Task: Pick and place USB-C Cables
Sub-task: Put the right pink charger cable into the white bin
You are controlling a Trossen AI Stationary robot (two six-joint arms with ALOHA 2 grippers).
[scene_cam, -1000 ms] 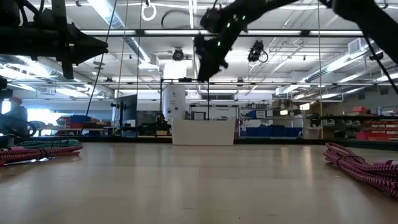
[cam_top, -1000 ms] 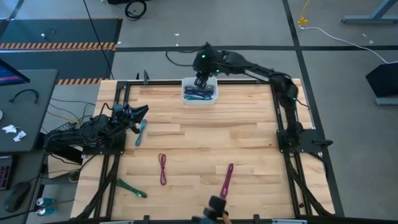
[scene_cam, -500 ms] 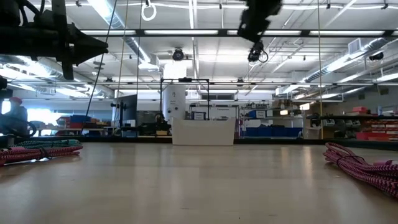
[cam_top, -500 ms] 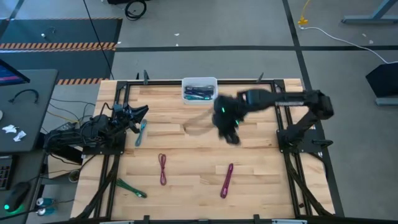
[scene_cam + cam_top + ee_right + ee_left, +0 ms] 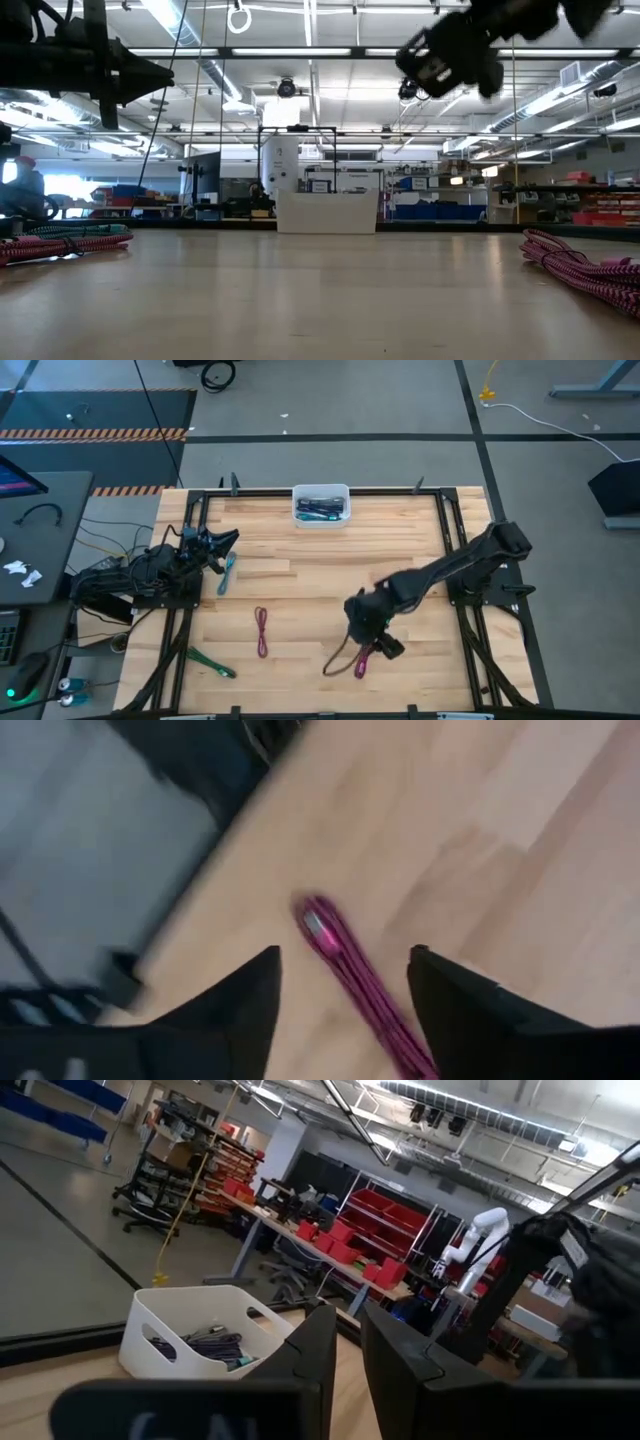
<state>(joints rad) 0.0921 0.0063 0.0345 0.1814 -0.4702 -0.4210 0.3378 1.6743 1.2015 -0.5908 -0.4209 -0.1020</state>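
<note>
On the table (image 5: 320,570), the left arm (image 5: 150,568) waits at its edge, fingers (image 5: 320,1355) nearly together. Right fingers (image 5: 250,995) hover apart over the purple cable (image 5: 360,975); a white bin (image 5: 321,506) holds more cables (image 5: 320,510).

The right gripper (image 5: 372,632) is held above the purple cable (image 5: 362,656) at six o'clock, while a white bin (image 5: 321,506) is seen at twelve.

Industrial workshop: red parts bins (image 5: 392,1220), shelving, strip lights.
</note>
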